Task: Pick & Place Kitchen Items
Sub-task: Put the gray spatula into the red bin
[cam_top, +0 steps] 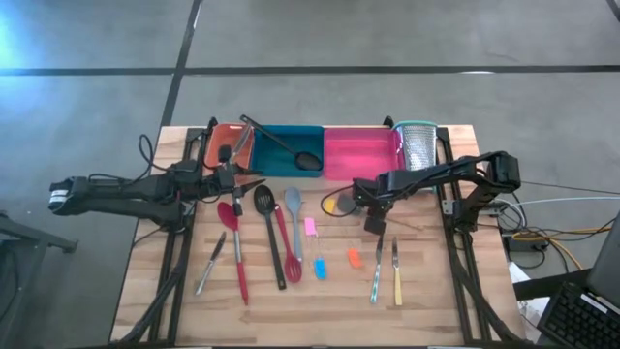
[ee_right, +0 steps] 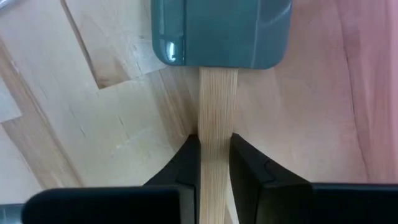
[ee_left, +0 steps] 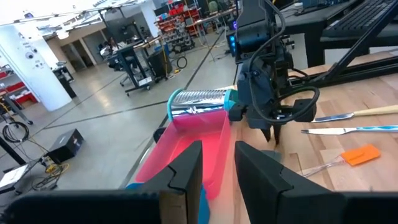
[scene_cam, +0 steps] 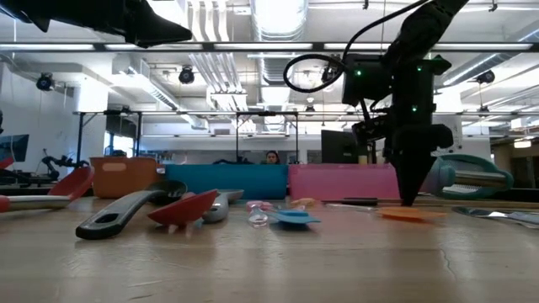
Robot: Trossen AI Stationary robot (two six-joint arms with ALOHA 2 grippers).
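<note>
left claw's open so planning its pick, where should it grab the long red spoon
Probably mid-handle, from straight above, with the left claw spanning the handle. The red spoon lies flat on the table, bowl toward the trays. Its handle is slim and straight, with bare wood on both sides there.

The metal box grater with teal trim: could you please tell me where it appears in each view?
High view: the grater sits at the tray row's right end, beside the pink tray.
Low view: right side, behind the table's items, right of the pink tray.
Left wrist view: centre, at the pink tray's far end.
Right wrist view: absent; the right claw grips a wooden-handled utensil.
Shared landmark: the pink tray.
</note>
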